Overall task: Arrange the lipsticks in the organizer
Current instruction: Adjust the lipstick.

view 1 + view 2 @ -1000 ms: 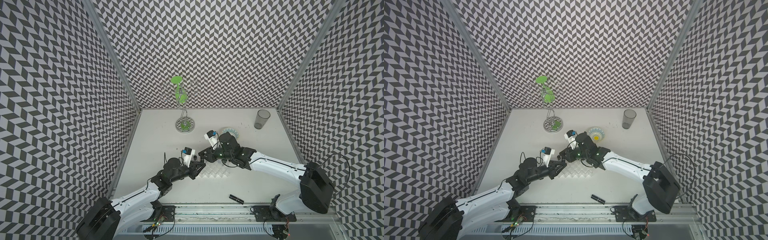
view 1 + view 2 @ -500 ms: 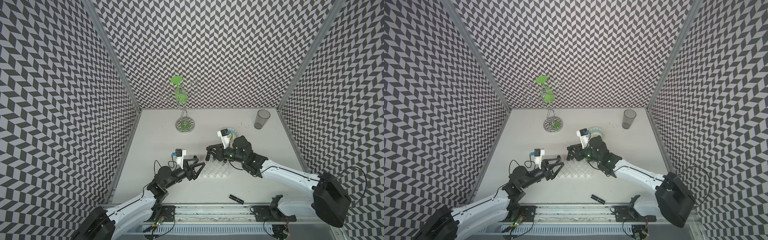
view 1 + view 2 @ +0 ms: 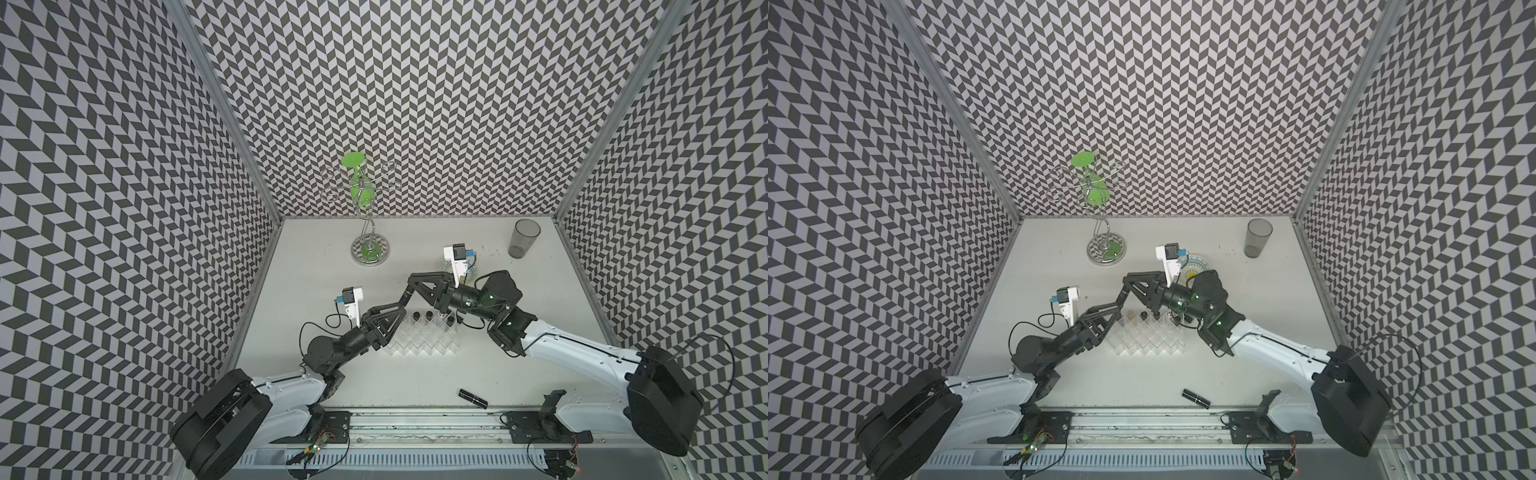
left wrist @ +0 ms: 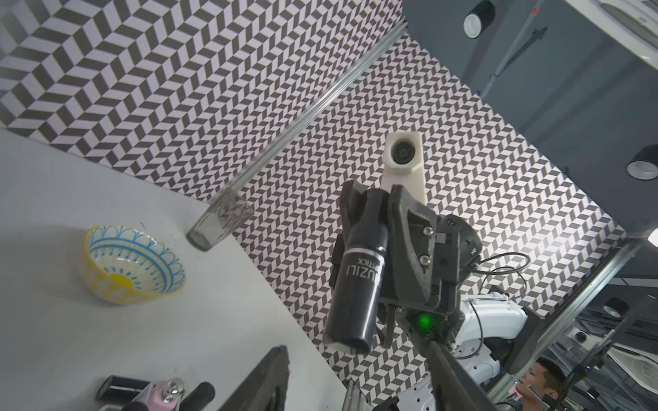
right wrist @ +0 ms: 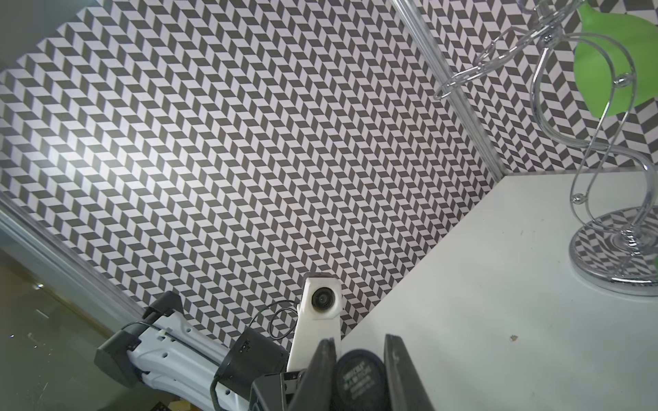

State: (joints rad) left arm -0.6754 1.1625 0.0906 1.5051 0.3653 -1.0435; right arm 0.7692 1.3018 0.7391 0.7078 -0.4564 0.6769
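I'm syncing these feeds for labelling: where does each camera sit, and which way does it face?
Top views: overhead above the arms' bases, looking down on the table and organizer; left arm and right arm show whole.
Left wrist: on the left arm, faces the right gripper holding a lipstick, bowl, tumbler; own fingers at the edge.
Right wrist: on the right arm, faces the left arm and stand; own fingers clamp the lipstick.
Shared: both wrist views see that lipstick.
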